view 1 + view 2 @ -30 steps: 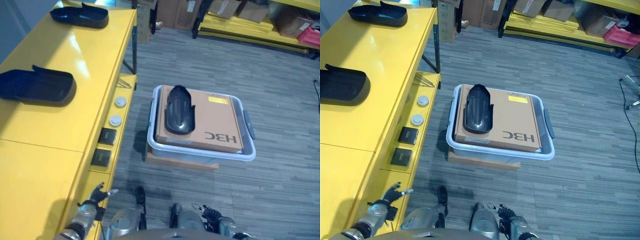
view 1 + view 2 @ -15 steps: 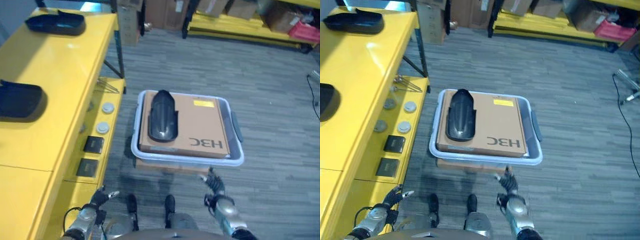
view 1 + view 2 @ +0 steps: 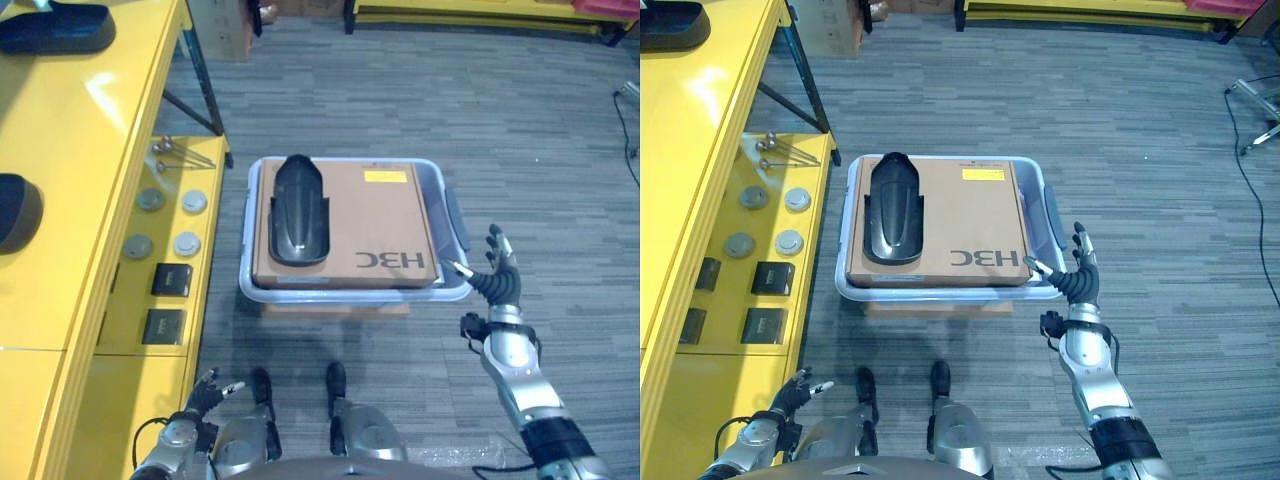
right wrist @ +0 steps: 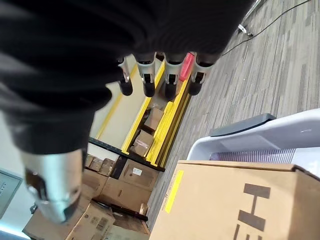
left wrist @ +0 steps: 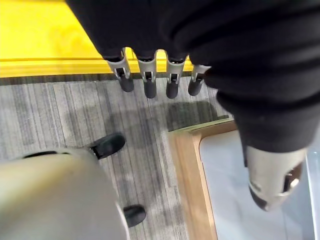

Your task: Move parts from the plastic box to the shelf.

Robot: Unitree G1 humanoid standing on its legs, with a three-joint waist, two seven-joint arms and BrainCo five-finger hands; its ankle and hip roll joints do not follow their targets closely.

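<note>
From the head views, the black part (image 3: 300, 209) is seen lying on a cardboard box (image 3: 380, 240) set in the plastic box (image 3: 452, 215), beside the yellow shelf (image 3: 60, 230). The right hand (image 3: 497, 279) is raised with fingers spread near the box's corner (presumably approaching). In its wrist view, the left hand (image 5: 155, 82) hangs low with straight, relaxed fingers.

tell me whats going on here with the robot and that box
The robot stands facing a plastic box on top of a brown carton. A cardboard carton fills the box, with a black part lying on top. The right hand is raised, open, by the box's near right corner, holding nothing. The left hand hangs low by the yellow shelf, open.
</note>
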